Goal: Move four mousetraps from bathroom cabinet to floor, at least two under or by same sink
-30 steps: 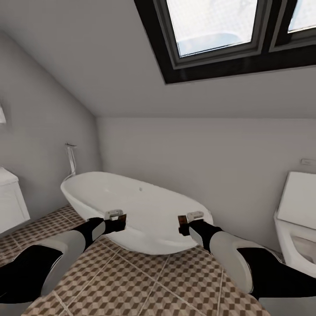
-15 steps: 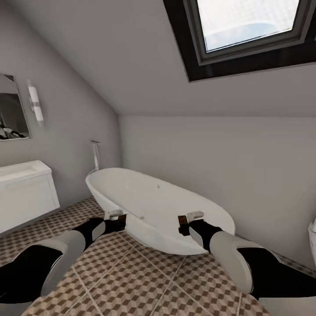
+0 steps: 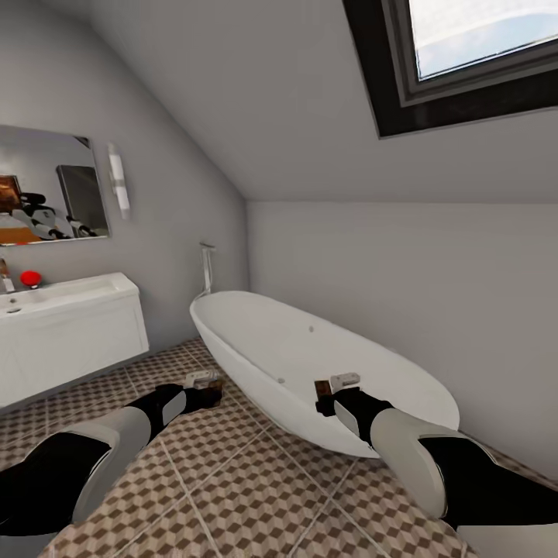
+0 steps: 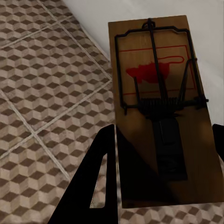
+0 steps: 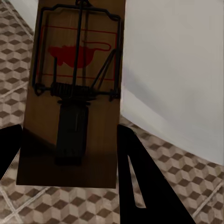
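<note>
Left gripper [image 4: 156,186] clamps a trap [image 4: 156,107] by its rear end, right gripper [image 5: 70,163] likewise on the second trap [image 5: 77,88]; both jut forward over the floor [image 3: 232,480], tub [image 3: 310,364] just ahead. Light, stiff wood; I keep fingers [image 4: 93,182] on board edges, clear of the spring bar.

Two brown wooden mousetraps, one [image 4: 158,116] in the left pincer [image 3: 211,385], one [image 5: 74,98] in the right pincer [image 3: 324,394], above cube-patterned bathroom floor [image 3: 232,496].
</note>
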Controlling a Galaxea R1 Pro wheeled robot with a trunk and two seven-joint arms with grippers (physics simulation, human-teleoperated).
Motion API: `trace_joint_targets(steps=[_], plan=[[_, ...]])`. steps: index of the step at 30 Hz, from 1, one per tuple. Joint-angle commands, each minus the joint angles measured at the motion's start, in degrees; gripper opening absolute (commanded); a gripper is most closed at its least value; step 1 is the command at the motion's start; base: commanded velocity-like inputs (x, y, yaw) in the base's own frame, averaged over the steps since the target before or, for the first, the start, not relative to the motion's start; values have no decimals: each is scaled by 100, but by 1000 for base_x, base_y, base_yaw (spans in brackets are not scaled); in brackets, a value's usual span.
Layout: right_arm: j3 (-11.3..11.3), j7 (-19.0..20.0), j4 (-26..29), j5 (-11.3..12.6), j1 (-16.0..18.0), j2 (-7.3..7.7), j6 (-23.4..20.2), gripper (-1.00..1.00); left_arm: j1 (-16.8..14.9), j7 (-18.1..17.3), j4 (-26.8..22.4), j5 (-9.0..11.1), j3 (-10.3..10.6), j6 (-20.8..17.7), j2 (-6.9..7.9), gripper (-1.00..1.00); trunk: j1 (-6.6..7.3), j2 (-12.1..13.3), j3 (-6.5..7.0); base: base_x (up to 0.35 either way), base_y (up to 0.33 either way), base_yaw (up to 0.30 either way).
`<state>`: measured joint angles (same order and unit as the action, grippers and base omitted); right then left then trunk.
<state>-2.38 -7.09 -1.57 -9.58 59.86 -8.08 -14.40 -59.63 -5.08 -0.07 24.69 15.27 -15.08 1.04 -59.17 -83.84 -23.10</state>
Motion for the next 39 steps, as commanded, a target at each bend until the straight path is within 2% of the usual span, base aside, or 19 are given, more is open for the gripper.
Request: trace_joint_targets(steps=[1, 39], plan=[[-26, -11, -10, -35, 9, -1, -10, -100, -4, -10, -1, 45, 47, -22, 2, -100, 0, -4, -11, 0, 0, 299], [-26, -30, -10, -35, 9, 14, -8, -100, -4, -10, -1, 45, 53, -22, 28, -100, 0, -4, -170, 0, 0, 297]])
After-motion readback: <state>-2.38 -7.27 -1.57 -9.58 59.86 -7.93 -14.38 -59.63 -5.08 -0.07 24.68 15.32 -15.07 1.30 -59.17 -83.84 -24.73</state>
